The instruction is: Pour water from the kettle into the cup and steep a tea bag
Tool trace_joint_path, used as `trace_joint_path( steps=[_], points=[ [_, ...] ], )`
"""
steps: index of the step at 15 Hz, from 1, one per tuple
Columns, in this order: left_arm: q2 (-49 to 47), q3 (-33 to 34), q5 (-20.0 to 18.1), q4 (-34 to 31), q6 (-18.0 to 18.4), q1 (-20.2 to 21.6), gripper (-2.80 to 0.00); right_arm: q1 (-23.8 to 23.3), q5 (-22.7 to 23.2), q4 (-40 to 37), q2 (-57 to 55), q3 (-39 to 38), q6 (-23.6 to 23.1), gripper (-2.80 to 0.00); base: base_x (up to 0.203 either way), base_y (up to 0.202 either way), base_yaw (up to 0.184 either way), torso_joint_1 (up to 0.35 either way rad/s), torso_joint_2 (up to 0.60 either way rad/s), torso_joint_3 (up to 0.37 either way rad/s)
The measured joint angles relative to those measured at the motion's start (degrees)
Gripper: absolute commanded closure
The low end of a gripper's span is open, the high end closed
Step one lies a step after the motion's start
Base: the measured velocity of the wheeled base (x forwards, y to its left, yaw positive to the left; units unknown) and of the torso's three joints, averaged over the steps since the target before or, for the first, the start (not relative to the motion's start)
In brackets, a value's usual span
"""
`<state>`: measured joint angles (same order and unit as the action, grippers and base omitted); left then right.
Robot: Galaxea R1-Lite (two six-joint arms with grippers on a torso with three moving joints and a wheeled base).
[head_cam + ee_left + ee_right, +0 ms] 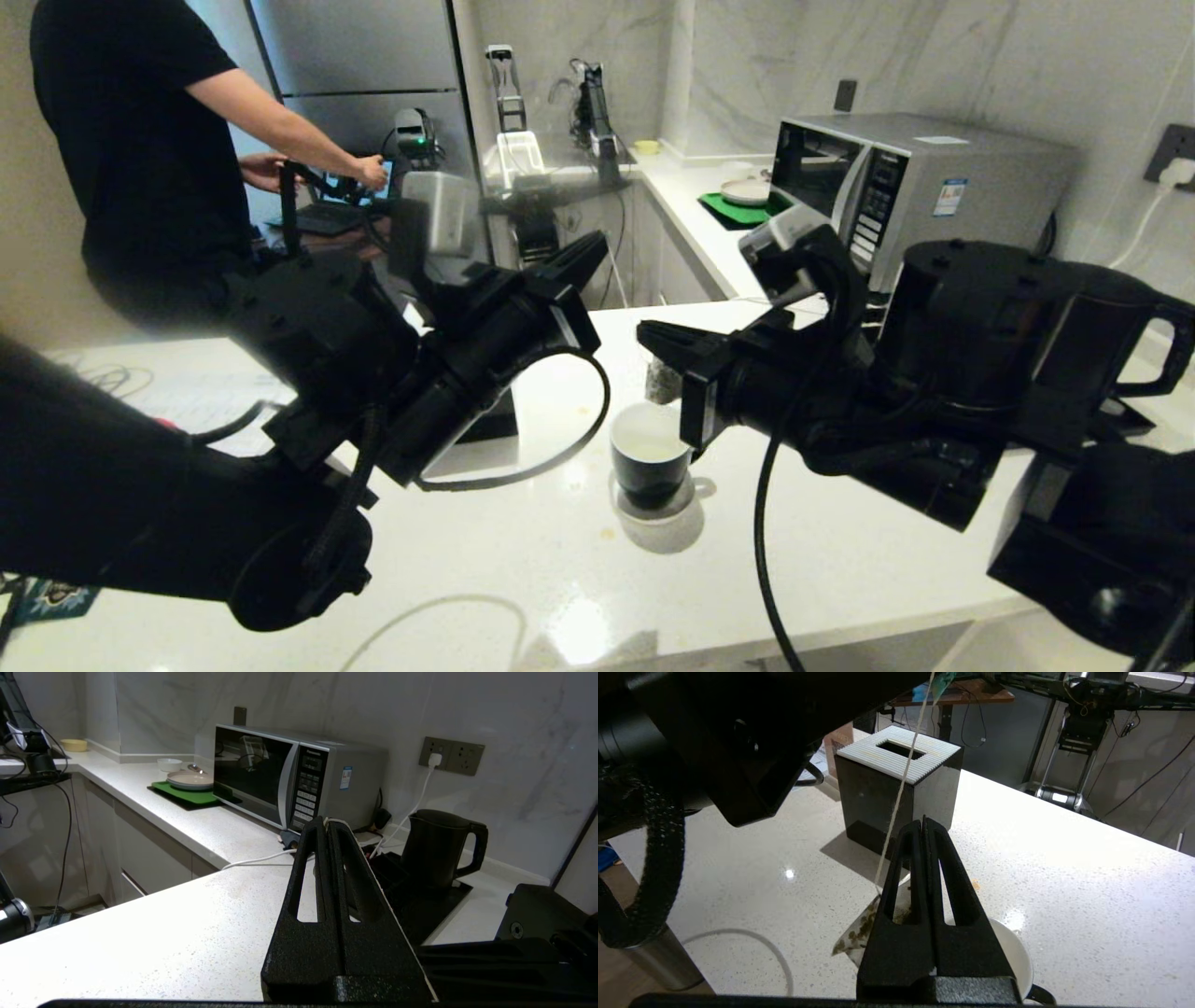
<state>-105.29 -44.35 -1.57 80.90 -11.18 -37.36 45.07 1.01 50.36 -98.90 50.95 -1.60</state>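
Note:
The black cup [649, 462] stands mid-counter with pale water [647, 446] in its white inside [1015, 952]. The tea bag [663, 381] hangs on a thin string [901, 784] just above the cup's far rim. In the right wrist view the tea bag [852, 938] shows dark leaves and sits partly behind my fingers. My left gripper [586, 250] is raised above and left of the cup, shut on the top of the string [327, 822]. My right gripper [649, 334] is shut, level beside the bag. The black kettle [439, 847] stands on its tray, at the right behind my right arm [980, 308].
A black tissue box [896, 788] with a white slotted top stands to the left of the cup. A microwave [896, 182] and a green mat with a plate [187, 788] sit on the back counter. A person [131, 159] stands at the far left. A white cable [261, 859] lies across the counter.

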Motion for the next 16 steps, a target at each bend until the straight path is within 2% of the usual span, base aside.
trace_joint_path(
  steps=[9, 10, 16],
  points=[
    [1.7, -0.3, 0.0, 0.0, 0.0, -0.2, 0.00, 0.0, 0.0, 0.1, -1.8, 2.9, 0.1, 0.00, 0.000, 0.000, 0.000, 0.000, 0.00, 0.000],
    [1.9, -0.3, 0.1, 0.0, 0.0, -0.2, 0.00, 0.0, 0.0, -0.2, -1.9, 3.0, 0.1, -2.80, 0.000, 0.000, 0.000, 0.000, 0.00, 0.000],
    [2.3, -0.2, 0.1, 0.0, 0.0, -0.2, 0.00, 0.0, -0.2, 0.4, -1.9, 3.3, 0.0, -2.80, 0.000, 0.000, 0.000, 0.000, 0.00, 0.000]
  ],
)
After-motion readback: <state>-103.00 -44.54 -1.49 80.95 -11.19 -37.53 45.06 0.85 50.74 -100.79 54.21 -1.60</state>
